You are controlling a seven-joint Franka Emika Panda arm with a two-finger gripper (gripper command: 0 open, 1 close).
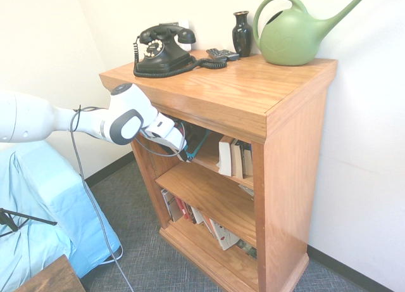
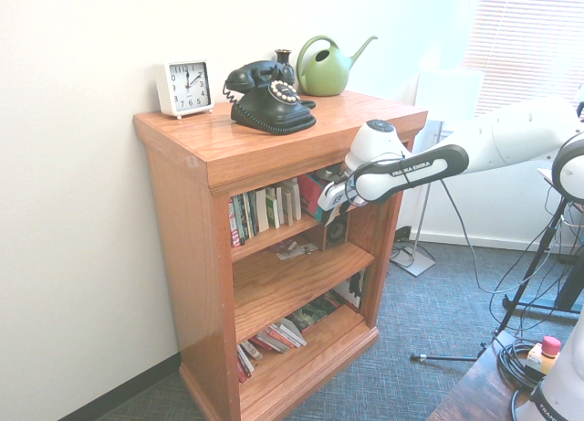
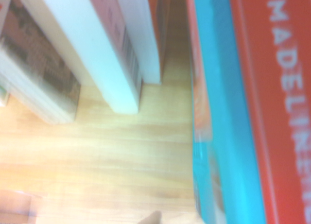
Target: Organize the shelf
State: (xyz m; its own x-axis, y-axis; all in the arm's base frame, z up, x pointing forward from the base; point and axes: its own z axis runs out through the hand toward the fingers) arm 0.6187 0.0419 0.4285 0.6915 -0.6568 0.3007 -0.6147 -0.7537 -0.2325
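The shelf point(image 1: 253, 95) of orange-brown wood stands against the wall, also seen in the second exterior view point(image 2: 274, 152). My gripper point(image 1: 185, 155) reaches into its top tier point(image 2: 325, 207). It sits right at a red book with a teal edge point(image 2: 310, 191), which leans there point(image 1: 195, 143). The book is not gripped. In the wrist view the red and teal book point(image 3: 252, 112) fills one side, with white lettering on it. A row of upright books point(image 2: 265, 211) stands further along the tier point(image 3: 121, 54).
On top stand a black telephone point(image 1: 161, 48), a dark vase point(image 1: 242, 32), a green watering can point(image 1: 294, 32) and a white clock point(image 2: 184, 88). Books lie slumped on the bottom tier point(image 2: 274, 334). Blue-covered furniture point(image 1: 38, 203) stands beside the arm.
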